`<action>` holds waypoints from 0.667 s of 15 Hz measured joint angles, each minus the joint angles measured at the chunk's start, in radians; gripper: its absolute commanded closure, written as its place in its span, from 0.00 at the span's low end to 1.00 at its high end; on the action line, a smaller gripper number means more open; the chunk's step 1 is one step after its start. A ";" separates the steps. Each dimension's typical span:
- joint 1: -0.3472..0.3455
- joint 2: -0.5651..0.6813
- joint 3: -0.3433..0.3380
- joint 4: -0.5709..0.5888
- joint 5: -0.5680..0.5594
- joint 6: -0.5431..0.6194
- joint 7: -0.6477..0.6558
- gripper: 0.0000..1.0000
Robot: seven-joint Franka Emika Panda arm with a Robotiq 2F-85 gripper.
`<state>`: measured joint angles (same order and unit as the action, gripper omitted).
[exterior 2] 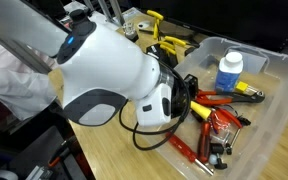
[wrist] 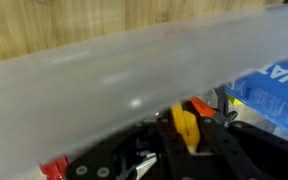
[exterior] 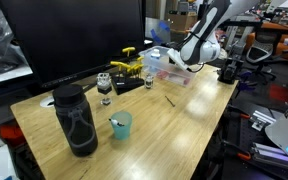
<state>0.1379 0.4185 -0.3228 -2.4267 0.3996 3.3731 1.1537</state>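
The fingers are down in the bin, pinching what looks like a yellow tool. With the grasp made, lifting calls for clearing the bin's wall.

White capital letters are printed on a blue label at the right edge of the wrist view. Only the start, "WA", can be read, as the rest is cut off by the frame. The label appears to belong to the bottle standing in the clear bin. No other writing can be made out in the exterior views.
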 measured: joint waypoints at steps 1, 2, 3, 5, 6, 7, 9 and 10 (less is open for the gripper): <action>0.014 -0.018 -0.015 -0.006 0.000 -0.001 0.000 0.95; 0.027 -0.032 -0.027 -0.011 0.000 -0.001 0.000 0.95; 0.038 -0.047 -0.037 -0.016 0.000 -0.002 0.000 0.95; 0.058 -0.074 -0.049 -0.026 0.000 -0.002 0.000 0.95; 0.072 -0.087 -0.061 -0.032 0.000 -0.003 -0.001 0.95; 0.092 -0.100 -0.079 -0.041 0.000 -0.004 -0.005 0.95; 0.133 -0.134 -0.113 -0.060 -0.001 -0.004 -0.018 0.95; 0.151 -0.158 -0.124 -0.071 -0.001 -0.004 -0.028 0.95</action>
<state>0.2889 0.2608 -0.4464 -2.4972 0.3986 3.3692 1.1261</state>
